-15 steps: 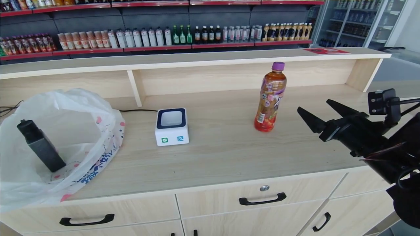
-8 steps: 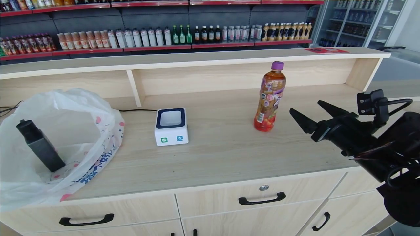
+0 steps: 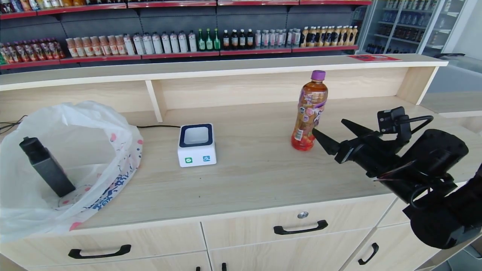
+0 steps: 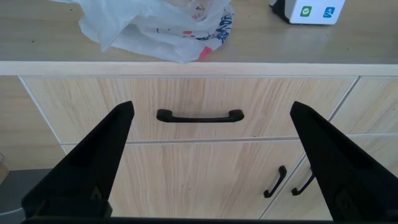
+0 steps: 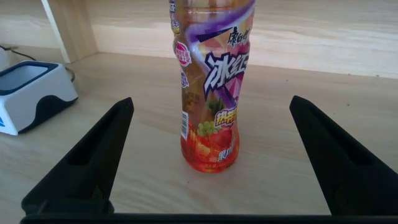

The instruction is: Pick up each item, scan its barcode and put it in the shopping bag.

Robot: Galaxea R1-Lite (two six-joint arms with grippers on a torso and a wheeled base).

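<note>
A tea bottle (image 3: pixel 310 111) with a purple cap stands upright on the counter, right of centre; it shows as well in the right wrist view (image 5: pixel 210 93). My right gripper (image 3: pixel 333 132) is open just right of the bottle's base, its fingers (image 5: pixel 87 162) spread wider than the bottle. The white barcode scanner (image 3: pixel 197 145) sits mid-counter. The translucent shopping bag (image 3: pixel 90 150) lies at the left with a dark bottle (image 3: pixel 45 167) inside. My left gripper (image 4: pixel 211 158) is open in front of the counter, facing the drawers, with nothing between its fingers.
A raised wooden shelf (image 3: pixel 226 71) runs along the counter's back, with a divider (image 3: pixel 155 99) behind the scanner. The scanner's cable (image 3: pixel 158 127) trails left toward the bag. Drawers with black handles (image 3: pixel 300 228) front the counter. Stocked store shelves stand beyond.
My right arm has moved left toward the tea bottle, its open fingers now close to the bottle's base. The bottle, scanner and bag have not moved.
</note>
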